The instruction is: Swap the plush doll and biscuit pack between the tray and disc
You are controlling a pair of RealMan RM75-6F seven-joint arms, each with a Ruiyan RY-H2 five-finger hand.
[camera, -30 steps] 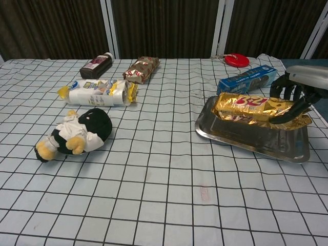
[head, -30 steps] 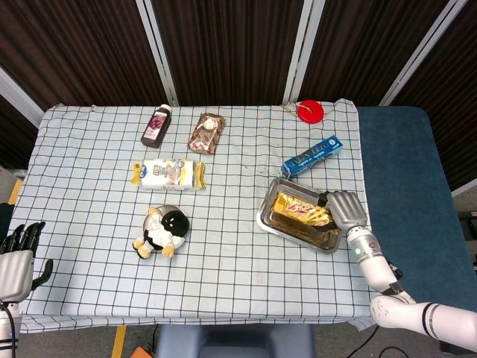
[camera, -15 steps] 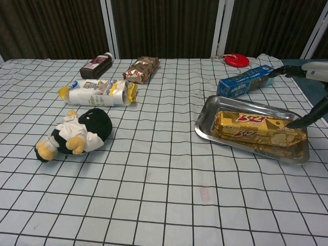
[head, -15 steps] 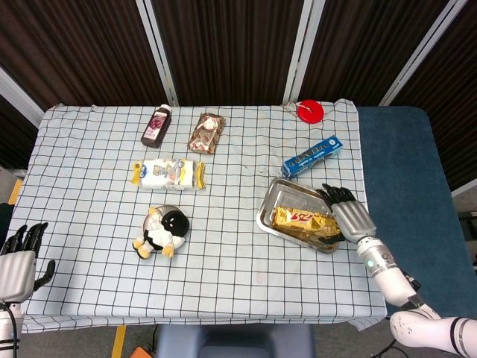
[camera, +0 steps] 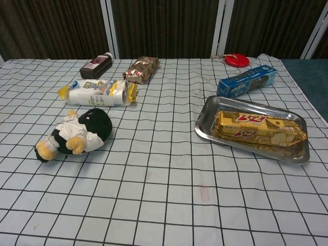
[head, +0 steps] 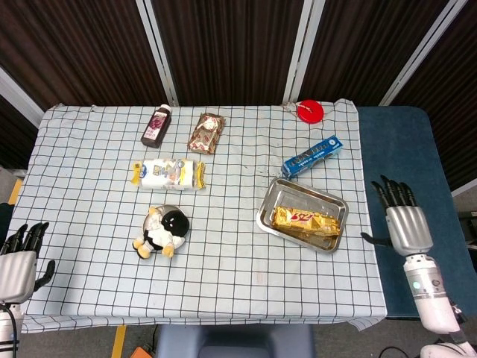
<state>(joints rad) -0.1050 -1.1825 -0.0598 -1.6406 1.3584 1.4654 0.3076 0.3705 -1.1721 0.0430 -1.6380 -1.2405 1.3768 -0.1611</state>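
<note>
Both robot hands empty; biscuit pack [head: 305, 221] in tray [head: 269, 199] (lying flat).

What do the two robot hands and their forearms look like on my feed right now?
Both match. The right robot hand has a pale silver-grey palm block, black fingers and a black thumb; below it sits a white forearm with a small green light. The left robot hand shows the same grey body and black fingers, cut off at the frame corner. Dark cables are visible. The chest view shows neither.

High overhead view and low, closer chest view, same table [head: 246, 261].
</note>
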